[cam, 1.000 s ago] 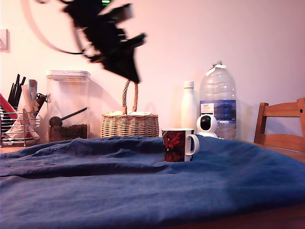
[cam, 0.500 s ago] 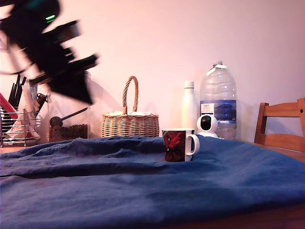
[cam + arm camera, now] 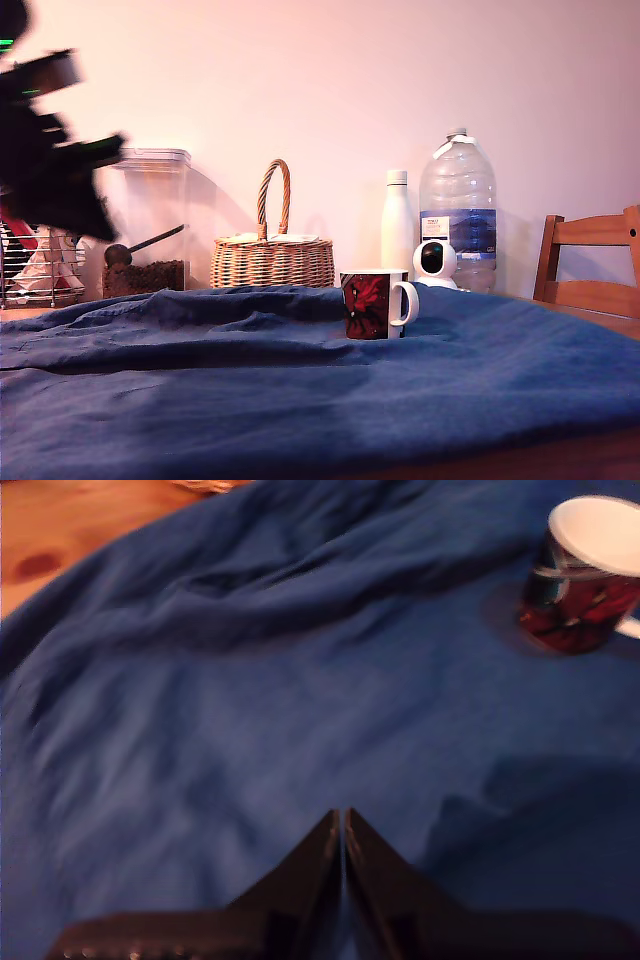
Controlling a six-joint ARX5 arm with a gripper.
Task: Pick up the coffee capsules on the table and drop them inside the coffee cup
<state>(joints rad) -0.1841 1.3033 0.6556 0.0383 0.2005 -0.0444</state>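
Gripper (image 3: pixel 342 825) has its two black fingers pressed together, tips meeting in a thin seam, nothing between them. It hangs in the air above the blue cloth (image 3: pixel 250 710), not touching it. In the exterior view the gripper (image 3: pixel 55 150) is a dark motion-blurred mass at the exterior view's far left, high above the table, in front of the wire rack (image 3: pixel 40 265).

Coffee cup (image 3: pixel 377 304) stands upright on the cloth, right of centre in the exterior view, white handle pointing to the exterior view's right, red and black print on its side. Well apart from the gripper. In the wrist view the cup (image 3: pixel 585 575) shows its white rim from above; contents can't be made out.

No coffee capsules can be picked out in either view.

Table (image 3: pixel 70 530): bare wood shows at a corner past the cloth edge; the cloth is wrinkled and covers most of it.

Behind the cloth, along the wall: clear plastic container (image 3: pixel 145 225) with a scoop, wicker basket (image 3: pixel 272 250), white bottle (image 3: pixel 397 220), large water jug (image 3: pixel 458 205), small white camera (image 3: pixel 434 262). Wooden chair (image 3: pixel 590 265) at the exterior view's right edge.
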